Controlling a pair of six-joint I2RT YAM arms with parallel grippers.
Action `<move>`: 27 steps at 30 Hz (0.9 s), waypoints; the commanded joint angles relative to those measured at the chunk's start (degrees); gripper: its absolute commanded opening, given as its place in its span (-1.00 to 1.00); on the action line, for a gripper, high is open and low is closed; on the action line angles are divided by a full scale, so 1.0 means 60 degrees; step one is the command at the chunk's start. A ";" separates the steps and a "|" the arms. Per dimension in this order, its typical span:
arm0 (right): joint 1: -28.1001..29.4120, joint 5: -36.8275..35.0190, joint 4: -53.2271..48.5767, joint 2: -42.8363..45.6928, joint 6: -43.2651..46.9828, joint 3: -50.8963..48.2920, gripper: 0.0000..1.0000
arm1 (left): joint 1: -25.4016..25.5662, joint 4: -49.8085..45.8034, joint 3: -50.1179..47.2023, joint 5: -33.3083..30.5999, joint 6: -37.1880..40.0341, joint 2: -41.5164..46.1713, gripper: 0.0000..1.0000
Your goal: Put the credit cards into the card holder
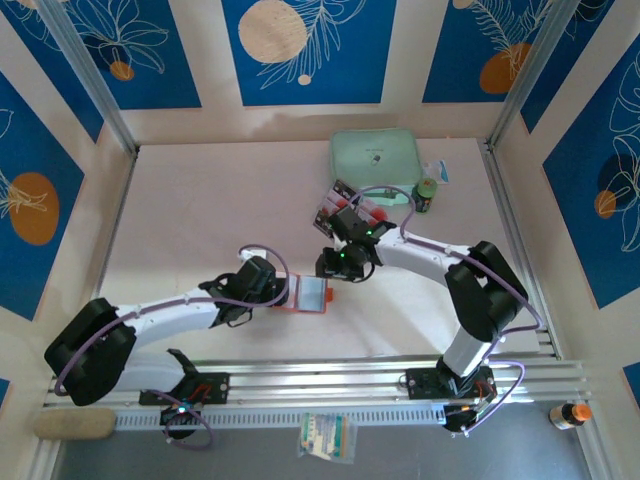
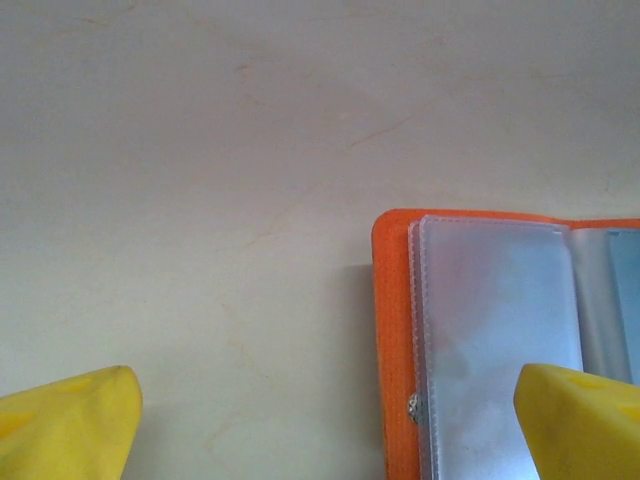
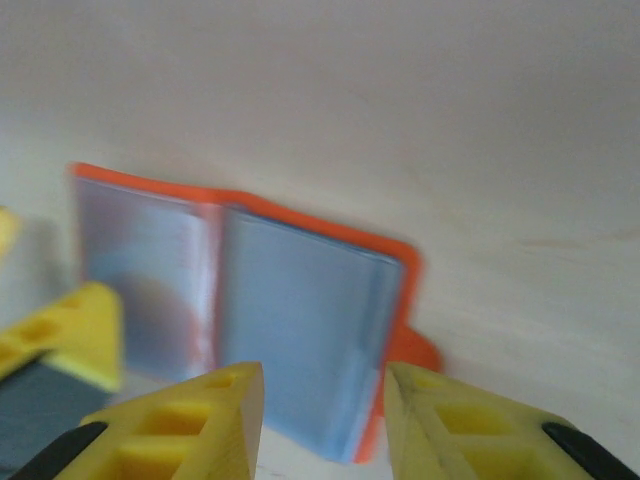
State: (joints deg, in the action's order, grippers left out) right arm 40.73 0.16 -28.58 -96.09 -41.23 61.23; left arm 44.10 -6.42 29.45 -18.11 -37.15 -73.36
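Well, card holder lies open; mint-green case mark unreadable.

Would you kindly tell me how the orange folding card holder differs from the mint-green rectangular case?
The orange folding card holder is clearly smaller than the mint-green rectangular case. The holder lies open, its clear sleeves showing; the case looks closed. The holder sits mid-table, the case near the far edge. Both lie flat on the pale table.
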 commanded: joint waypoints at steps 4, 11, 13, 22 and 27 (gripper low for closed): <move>0.0498 -0.1319 -0.1058 0.0081 0.0691 -0.0265 -0.27 | -0.0094 -0.0091 0.0269 -0.0190 -0.0067 -0.0026 0.93; 0.0523 -0.1272 -0.0694 -0.0347 0.0771 -0.0302 -0.39 | -0.0084 -0.0345 0.0436 -0.0120 0.0008 0.0040 0.98; 0.0469 -0.1300 -0.0661 -0.0359 0.0813 -0.0310 -0.50 | -0.0100 -0.0393 0.0515 -0.0079 0.0055 0.0049 1.00; -0.0055 -0.1172 -0.0566 0.0143 0.1187 -0.0718 -1.00 | -0.0097 -0.0423 0.0946 0.0210 0.0240 -0.0106 1.00; -0.0323 -0.1127 -0.0585 0.0489 0.1375 -0.1062 -1.00 | -0.0097 -0.0408 0.1206 0.0358 0.0214 -0.0272 1.00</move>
State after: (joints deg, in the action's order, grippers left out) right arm 39.57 -7.11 -31.31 -95.37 -34.44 56.29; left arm 44.07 -7.94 34.79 -17.10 -36.93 -74.13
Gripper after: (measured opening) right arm 0.044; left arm 0.998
